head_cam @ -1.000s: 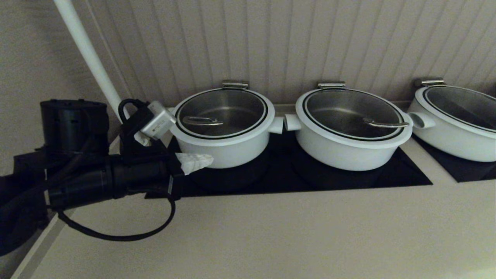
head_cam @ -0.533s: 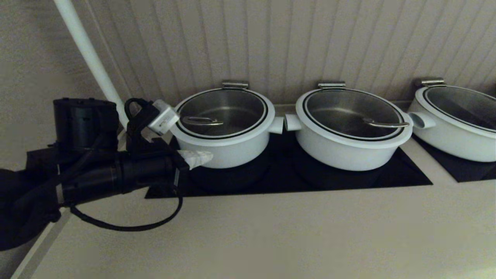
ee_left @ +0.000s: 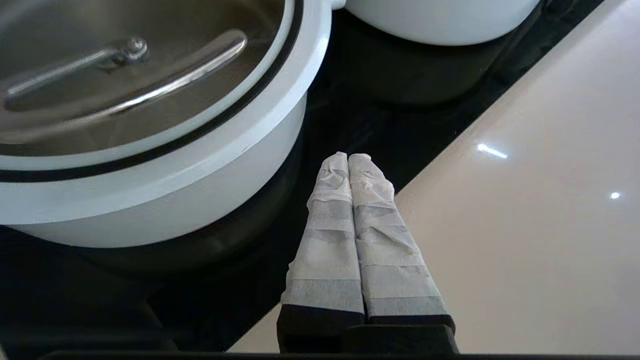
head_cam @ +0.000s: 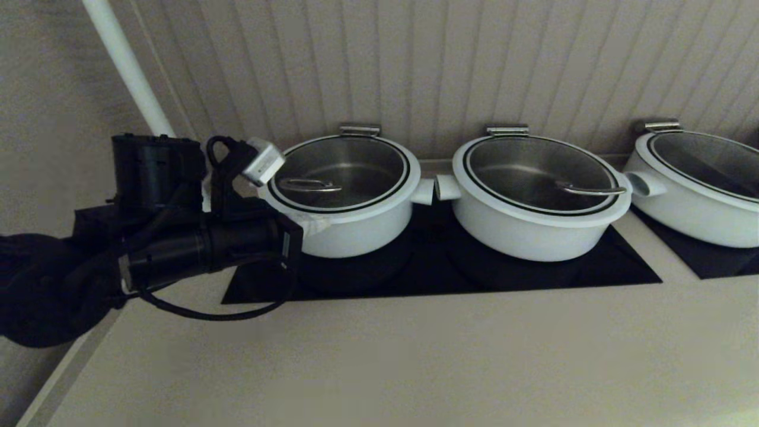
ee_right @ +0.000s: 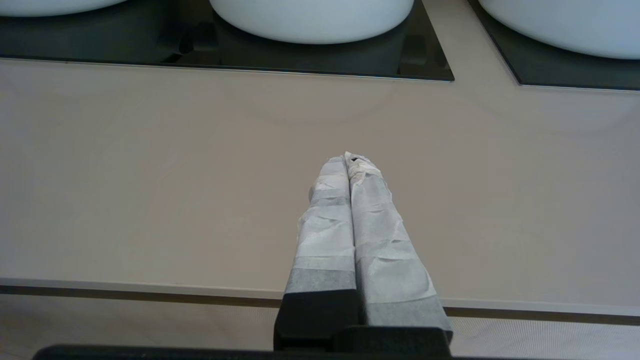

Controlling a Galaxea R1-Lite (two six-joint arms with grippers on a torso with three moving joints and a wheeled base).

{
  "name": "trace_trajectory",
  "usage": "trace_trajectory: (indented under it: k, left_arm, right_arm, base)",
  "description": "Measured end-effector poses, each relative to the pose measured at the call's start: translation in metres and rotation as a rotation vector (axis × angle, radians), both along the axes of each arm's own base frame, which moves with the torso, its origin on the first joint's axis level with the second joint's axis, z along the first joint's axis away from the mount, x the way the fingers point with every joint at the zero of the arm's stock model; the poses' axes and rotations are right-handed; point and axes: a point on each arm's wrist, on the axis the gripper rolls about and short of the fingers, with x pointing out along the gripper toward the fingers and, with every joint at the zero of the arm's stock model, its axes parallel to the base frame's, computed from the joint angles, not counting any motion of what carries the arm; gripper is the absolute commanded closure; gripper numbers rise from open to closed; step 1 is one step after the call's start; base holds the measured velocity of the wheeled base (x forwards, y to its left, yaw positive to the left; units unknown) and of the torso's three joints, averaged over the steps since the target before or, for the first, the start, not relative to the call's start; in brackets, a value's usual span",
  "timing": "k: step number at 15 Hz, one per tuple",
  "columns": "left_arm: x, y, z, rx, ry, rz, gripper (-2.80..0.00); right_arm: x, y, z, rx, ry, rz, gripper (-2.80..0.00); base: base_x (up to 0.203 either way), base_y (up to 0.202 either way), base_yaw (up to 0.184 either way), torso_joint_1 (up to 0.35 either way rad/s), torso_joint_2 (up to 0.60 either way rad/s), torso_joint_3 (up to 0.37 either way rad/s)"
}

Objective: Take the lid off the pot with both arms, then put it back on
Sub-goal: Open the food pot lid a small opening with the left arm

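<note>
Judging by its glass pane and broad white rim, we expect the lid [head_cam: 341, 173] to be heavy, rigid, slick and breakable; its slim arched steel handle [head_cam: 309, 185] looks like the surest hold. It sits closed on the pot [head_cam: 344, 204], leftmost on the worktop [head_cam: 415, 356]. Our left end effector [ee_left: 348, 162], fingers pressed together, hovers just beside the pot wall; our right end effector [ee_right: 350, 162], also closed, hangs over bare worktop.

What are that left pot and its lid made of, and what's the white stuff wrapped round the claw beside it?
The pot looks like matt white enamel or coated metal outside, brushed steel inside. Its lid seems to be clear glass, since the inside shows through, with a shiny steel handle. The left claw is wrapped in creased white tape, perhaps paper or cloth.
</note>
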Motion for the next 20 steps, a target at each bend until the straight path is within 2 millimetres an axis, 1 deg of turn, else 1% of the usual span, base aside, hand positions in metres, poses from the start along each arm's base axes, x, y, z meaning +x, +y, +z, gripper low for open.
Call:
trace_trajectory:
  k: [4,9,14,20]
  left_arm:
    - [0.009,-0.004,-0.004,-0.010,-0.026,0.003,0.00]
    - [0.016,-0.005,-0.014,0.006,-0.004,0.022,0.00]
    - [0.025,0.001,-0.020,0.021,0.005,0.073,0.00]
    - [0.039,0.008,-0.018,0.004,-0.040,0.110,0.00]
  right_arm:
    - [0.000,0.000,0.000,0.000,0.000,0.000,0.00]
    - [0.000,0.000,0.000,0.000,0.000,0.000,0.00]
    - [0.000,0.000,0.000,0.000,0.000,0.000,0.00]
    - [0.000,0.000,0.000,0.000,-0.001,0.000,0.00]
  base:
    - [0.000,0.000,0.000,0.000,0.00,0.000]
    - [0.000,0.000,0.000,0.000,0.00,0.000]
    - [0.000,0.000,0.000,0.000,0.00,0.000]
    - [0.000,0.000,0.000,0.000,0.00,0.000]
